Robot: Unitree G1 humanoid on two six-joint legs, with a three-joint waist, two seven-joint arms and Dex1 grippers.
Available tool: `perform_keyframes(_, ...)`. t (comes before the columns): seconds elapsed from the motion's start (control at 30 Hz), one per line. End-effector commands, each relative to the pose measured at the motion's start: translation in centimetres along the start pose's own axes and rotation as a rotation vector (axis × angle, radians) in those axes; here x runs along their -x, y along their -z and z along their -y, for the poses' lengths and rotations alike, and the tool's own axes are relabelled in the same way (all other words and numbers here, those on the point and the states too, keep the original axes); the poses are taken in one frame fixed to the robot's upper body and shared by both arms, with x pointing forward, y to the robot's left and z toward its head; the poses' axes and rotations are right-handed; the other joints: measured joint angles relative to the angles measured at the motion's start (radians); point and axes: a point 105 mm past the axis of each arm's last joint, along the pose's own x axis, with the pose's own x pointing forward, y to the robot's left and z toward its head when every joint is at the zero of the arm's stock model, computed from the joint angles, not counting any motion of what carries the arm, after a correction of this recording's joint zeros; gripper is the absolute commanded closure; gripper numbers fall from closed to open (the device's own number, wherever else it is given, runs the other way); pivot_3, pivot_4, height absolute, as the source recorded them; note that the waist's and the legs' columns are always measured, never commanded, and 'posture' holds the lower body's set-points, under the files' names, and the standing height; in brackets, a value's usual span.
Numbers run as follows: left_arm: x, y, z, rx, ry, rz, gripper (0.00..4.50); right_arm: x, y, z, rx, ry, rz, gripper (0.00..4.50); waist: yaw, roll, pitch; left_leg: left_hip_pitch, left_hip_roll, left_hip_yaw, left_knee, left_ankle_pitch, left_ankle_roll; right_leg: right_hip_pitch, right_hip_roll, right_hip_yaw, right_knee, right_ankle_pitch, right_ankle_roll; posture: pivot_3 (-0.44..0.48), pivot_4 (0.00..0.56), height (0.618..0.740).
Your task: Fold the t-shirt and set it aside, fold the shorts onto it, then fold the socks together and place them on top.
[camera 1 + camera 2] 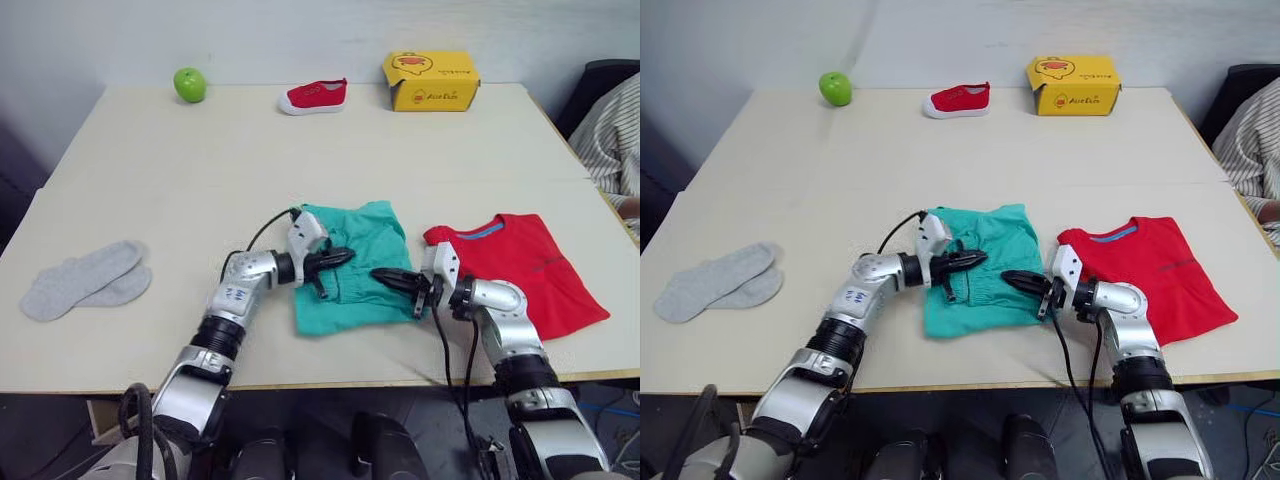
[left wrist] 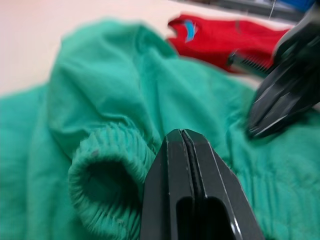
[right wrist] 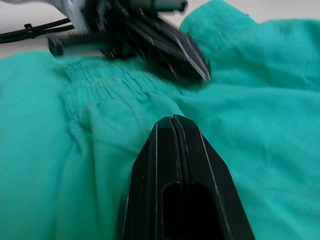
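The teal-green shorts (image 1: 350, 268) lie bunched in a rough rectangle at the table's front centre, the gathered waistband (image 2: 100, 165) curled open. Both grippers hover over them, tips facing each other a short gap apart. My left gripper (image 1: 347, 255) is shut over the shorts' left part, with no cloth seen between its fingers (image 2: 172, 165). My right gripper (image 1: 378, 273) is shut over their right part. The red t-shirt (image 1: 525, 265) lies folded just right of the shorts, blue neck label toward the back. The grey socks (image 1: 85, 280) lie overlapped at the front left.
Along the far edge stand a green apple (image 1: 190, 84), a small red shoe (image 1: 315, 96) and a yellow box (image 1: 431, 80). A person's striped sleeve (image 1: 615, 135) shows past the table's right edge. Bare tabletop (image 1: 200, 180) separates the socks from the shorts.
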Motion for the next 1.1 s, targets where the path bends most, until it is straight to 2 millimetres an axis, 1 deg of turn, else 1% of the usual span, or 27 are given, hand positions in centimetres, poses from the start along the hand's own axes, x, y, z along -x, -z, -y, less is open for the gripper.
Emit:
perform_keyframes(0.03,0.3,0.2,-0.5,-0.036,-0.018,-0.018,4.5,1.6,-2.8,-1.4,-0.019,-0.099,-0.006,4.32,0.002,0.0,0.0,0.0,0.0,0.0,0.0,0.0,0.0,0.0,0.0,0.0,0.0,0.0,0.0,0.0,0.15,0.74)
perform_keyframes(0.07,0.4,0.2,-0.4,-0.04,-0.007,-0.011,4.5,2.1,-3.4,-1.2,-0.052,-0.093,-0.01,4.13,0.001,0.0,0.0,0.0,0.0,-0.001,0.0,0.0,0.0,0.0,-0.001,0.0,0.0,0.0,0.0,0.0,0.15,0.74)
perform_keyframes(0.13,0.9,0.3,-0.3,-0.054,0.009,0.01,4.5,3.2,-4.3,0.7,-0.161,-0.018,-0.018,3.58,-0.001,0.0,0.0,0.0,0.0,0.0,0.001,0.0,0.001,0.0,-0.002,0.0,0.0,0.0,0.0,0.0,0.15,0.74)
perform_keyframes(0.17,1.2,0.3,-0.1,-0.061,0.021,0.022,4.5,3.7,-4.2,1.7,-0.236,0.019,-0.043,3.17,-0.001,0.0,0.0,0.001,0.0,0.0,0.001,0.0,0.001,0.0,-0.003,0.0,0.0,0.0,0.0,0.0,0.15,0.74)
perform_keyframes(0.2,1.5,0.4,-0.1,-0.07,0.023,0.028,4.5,4.2,-4.0,2.8,-0.311,0.053,-0.076,2.93,-0.002,0.0,0.0,0.001,0.0,-0.001,0.001,0.0,0.001,0.0,-0.004,0.0,0.0,0.0,-0.001,0.0,0.15,0.74)
perform_keyframes(0.27,1.9,0.4,0.0,-0.082,0.029,0.043,4.5,4.8,-3.1,4.9,-0.47,0.131,-0.173,2.31,-0.002,0.0,0.0,0.001,0.0,0.0,0.001,0.0,0.001,-0.001,-0.006,0.0,0.0,0.0,-0.002,0.0,0.15,0.74)
perform_keyframes(0.3,2.1,0.4,0.0,-0.084,0.03,0.048,4.5,4.9,-2.8,5.6,-0.52,0.154,-0.199,1.99,-0.001,0.0,0.0,0.0,0.0,-0.001,0.001,0.0,0.001,-0.002,-0.007,0.0,0.0,-0.001,-0.003,0.0,0.15,0.74)
perform_keyframes(0.37,2.1,0.4,0.0,-0.085,0.033,0.05,4.5,4.4,-1.9,6.3,-0.63,0.164,-0.266,1.28,0.0,0.0,0.0,0.0,0.001,-0.002,0.001,0.0,0.0,-0.002,-0.008,0.001,0.0,-0.002,-0.005,0.0,0.15,0.74)
perform_keyframes(0.47,2.1,0.5,0.1,-0.092,0.038,0.046,4.5,2.9,-0.6,6.9,-0.704,0.156,-0.341,0.2,0.0,0.0,0.0,-0.001,0.001,-0.002,0.001,0.0,-0.001,-0.002,-0.005,0.0,0.002,-0.002,-0.005,0.0,0.15,0.74)
perform_keyframes(0.5,2.1,0.5,0.1,-0.094,0.039,0.046,4.5,2.1,-0.4,6.8,-0.725,0.137,-0.353,0.03,0.0,0.0,0.0,-0.002,0.001,-0.002,0.0,0.0,-0.001,-0.002,-0.005,-0.001,0.003,-0.002,-0.005,0.0,0.15,0.74)
perform_keyframes(0.57,2.2,0.5,0.1,-0.096,0.032,0.048,4.5,0.7,-0.3,6.0,-0.783,0.064,-0.377,0.03,-0.003,0.0,0.0,-0.002,0.0,-0.001,0.001,0.0,0.0,-0.002,-0.004,-0.002,0.003,-0.002,-0.005,0.0,0.15,0.74)
perform_keyframes(0.63,2.4,0.6,-0.1,-0.1,0.024,0.047,4.5,-0.6,-0.3,5.7,-0.775,0.026,-0.383,0.03,-0.006,0.0,0.0,-0.001,0.0,0.001,0.001,0.0,0.0,-0.002,-0.004,-0.003,0.003,-0.001,-0.004,0.0,0.15,0.74)
perform_keyframes(0.67,2.5,0.6,-0.2,-0.102,0.018,0.046,4.5,-1.3,-0.6,5.5,-0.772,0.0,-0.365,0.03,-0.006,0.0,0.0,-0.001,0.0,0.001,0.001,0.0,0.0,-0.002,-0.004,-0.003,0.003,-0.001,-0.004,0.0,0.15,0.74)
perform_keyframes(0.7,2.6,0.6,-0.2,-0.102,0.013,0.049,4.5,-2.2,-1.4,5.3,-0.787,-0.033,-0.325,0.03,-0.007,0.0,0.0,-0.001,0.0,0.001,0.001,0.0,0.0,-0.002,-0.004,-0.003,0.004,-0.001,-0.004,0.0,0.15,0.74)
perform_keyframes(0.73,2.8,0.6,-0.4,-0.101,0.002,0.054,4.5,-3.0,-2.6,5.2,-0.805,-0.074,-0.252,0.03,-0.008,0.0,0.0,-0.001,0.0,0.001,0.001,0.0,0.0,-0.002,-0.003,-0.003,0.004,-0.001,-0.004,0.0,0.15,0.74)
perform_keyframes(0.77,3.1,0.6,-0.5,-0.093,-0.009,0.062,4.5,-3.8,-3.7,5.1,-0.847,-0.1,-0.196,0.2,-0.008,0.0,0.0,-0.001,0.001,0.001,0.001,0.0,0.0,-0.002,-0.003,-0.003,0.004,-0.001,-0.004,0.0,0.15,0.74)
perform_keyframes(0.83,3.6,0.8,-0.6,-0.093,-0.022,0.064,4.5,-4.6,-4.7,4.9,-0.857,-0.128,-0.151,0.61,-0.009,0.0,0.0,-0.001,0.001,0.001,0.001,0.0,0.0,-0.003,-0.003,-0.003,0.005,-0.001,-0.004,0.0,0.15,0.74)
perform_keyframes(0.9,3.9,0.7,-0.6,-0.104,-0.015,0.072,4.5,-4.6,-4.7,4.7,-0.867,-0.131,-0.161,1.3,-0.006,0.0,0.0,-0.001,0.0,0.001,0.001,0.0,0.0,-0.004,-0.003,-0.003,0.006,-0.001,-0.004,0.0,0.15,0.74)
perform_keyframes(0.97,4.2,0.3,-0.7,-0.119,-0.02,0.091,4.5,-4.5,-5.1,4.9,-0.871,-0.126,-0.136,1.99,-0.005,0.0,0.0,-0.002,0.0,0.001,0.001,0.0,0.0,-0.004,-0.004,-0.002,0.006,-0.001,-0.004,0.0,0.15,0.74)
perform_keyframes(1.07,4.7,-0.1,-0.6,-0.143,-0.015,0.107,4.5,-3.6,-6.6,5.0,-0.868,-0.144,-0.089,3.03,0.0,0.0,0.0,-0.003,-0.001,0.001,0.001,0.0,0.0,-0.004,-0.005,-0.002,0.006,-0.001,-0.004,0.0,0.15,0.74)
perform_keyframes(1.1,5.0,-0.3,-0.5,-0.151,-0.001,0.115,4.5,-2.7,-7.7,4.9,-0.859,-0.168,-0.066,3.38,0.001,0.0,0.0,-0.003,-0.001,0.001,0.001,0.0,0.0,-0.005,-0.005,-0.002,0.006,-0.001,-0.004,0.0,0.15,0.74)
